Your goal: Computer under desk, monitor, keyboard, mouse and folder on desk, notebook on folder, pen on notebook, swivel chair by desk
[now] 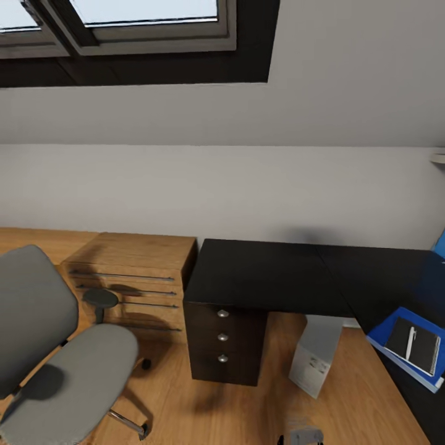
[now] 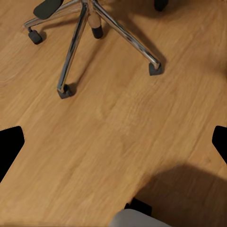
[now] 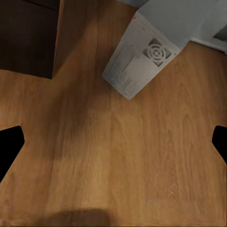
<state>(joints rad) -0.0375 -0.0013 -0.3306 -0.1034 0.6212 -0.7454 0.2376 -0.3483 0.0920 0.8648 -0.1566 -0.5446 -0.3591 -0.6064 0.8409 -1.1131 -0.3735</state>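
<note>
The grey swivel chair (image 1: 68, 364) stands at the left, apart from the black desk (image 1: 266, 275). Its chrome base (image 2: 85, 38) shows in the left wrist view. The light grey computer (image 1: 318, 355) stands on the floor under the desk, and its vented side (image 3: 142, 56) faces the right wrist camera. On the desk's right wing lies the blue folder (image 1: 386, 330), with the dark notebook (image 1: 423, 349) on it and the white pen (image 1: 410, 343) on the notebook. My left gripper (image 2: 113, 146) and right gripper (image 3: 113, 146) both hang open over bare floor. Monitor, keyboard and mouse are out of view.
A light wooden drawer chest (image 1: 133, 278) stands against the wall between the chair and the desk's black three-drawer unit (image 1: 222, 346). Wooden floor (image 1: 204, 414) lies open in front of the desk. Skylight windows (image 1: 142, 25) are overhead.
</note>
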